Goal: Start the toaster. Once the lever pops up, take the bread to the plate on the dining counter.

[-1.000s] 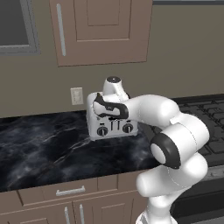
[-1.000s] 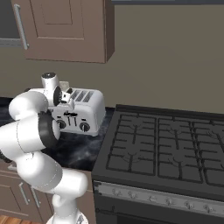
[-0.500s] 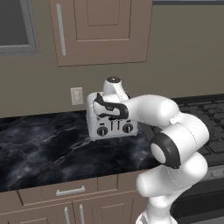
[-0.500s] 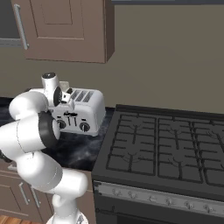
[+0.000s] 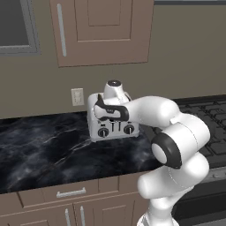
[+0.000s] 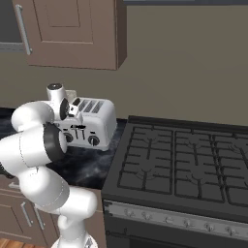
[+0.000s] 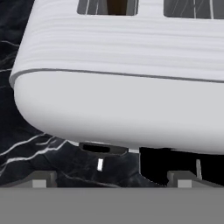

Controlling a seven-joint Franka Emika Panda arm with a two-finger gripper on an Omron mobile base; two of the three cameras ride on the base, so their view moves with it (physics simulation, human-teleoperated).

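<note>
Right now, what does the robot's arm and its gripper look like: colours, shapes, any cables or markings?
The arm is glossy white, built of thick rounded links with dark, near-black bands at the joints and a round white cap on the elbow. A black collar sits near the wrist. The gripper shows two small grey, blocky finger tips. No cables or markings are visible.

The toaster [image 5: 113, 123] is silver-white with two round black knobs on its front. A dark brown bread [image 7: 119, 6] slice shows in one slot. The counter [image 5: 48, 152] is black marble with white veins. Brown cabinets [image 5: 103, 31]; black stove [image 6: 189, 169]; beige wall outlet [image 5: 77, 96].
</note>
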